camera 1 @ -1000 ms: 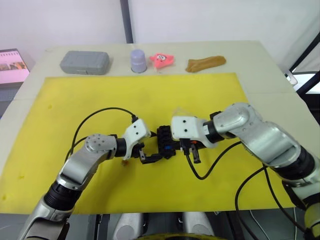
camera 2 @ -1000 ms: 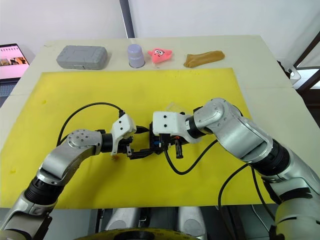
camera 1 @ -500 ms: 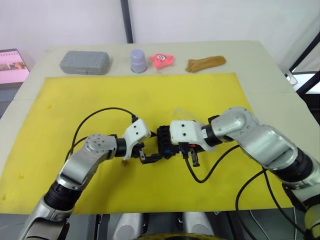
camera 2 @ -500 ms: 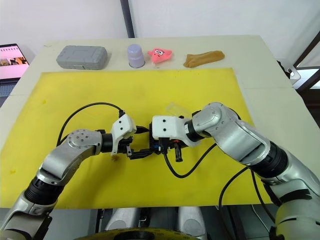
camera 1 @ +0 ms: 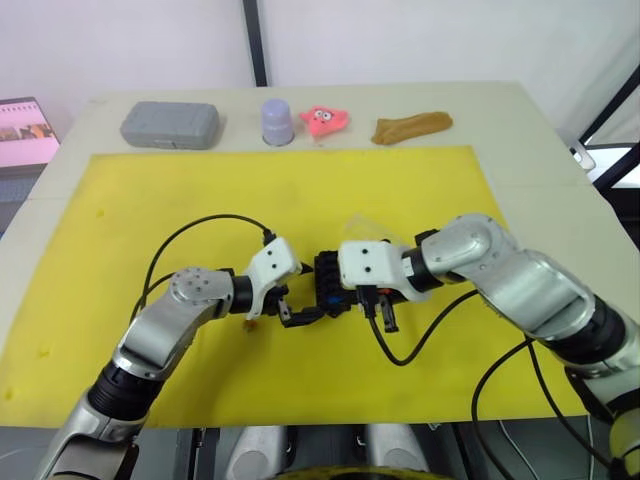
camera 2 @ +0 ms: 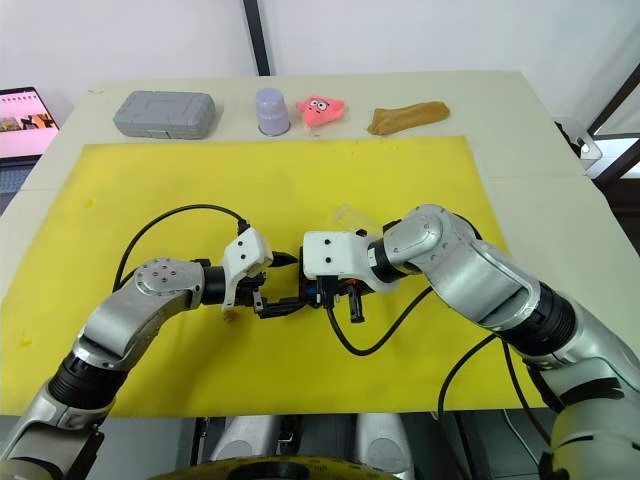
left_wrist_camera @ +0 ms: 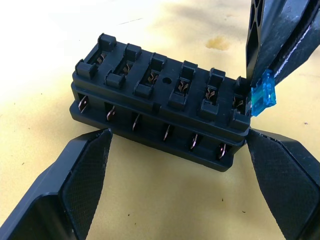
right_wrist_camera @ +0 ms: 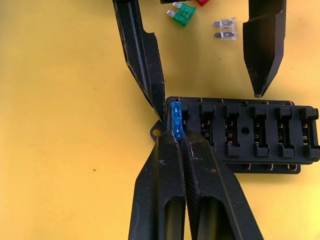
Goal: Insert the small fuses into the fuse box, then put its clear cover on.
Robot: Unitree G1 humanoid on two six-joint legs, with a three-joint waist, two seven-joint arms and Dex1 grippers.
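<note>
Table (camera 1: 540,120): yellow mat (camera 1: 300,190) on it.

Fuse box (left_wrist_camera: 160,100): mid-mat, between my two pincers. Rigid black plastic, probably light and apt to slide; my left pincer (left_wrist_camera: 180,165) stands spread, one finger at the blue fuse's end, the other by the long side, bracing it.

Blue fuse (right_wrist_camera: 176,120): at the end slot, pinched in my right pincer (right_wrist_camera: 176,136). Tiny, stiff, likely slippery; grip the plastic head, blades down.

Spare fuses: green (right_wrist_camera: 183,14) and grey (right_wrist_camera: 225,28), loose on the mat nearby.
</note>
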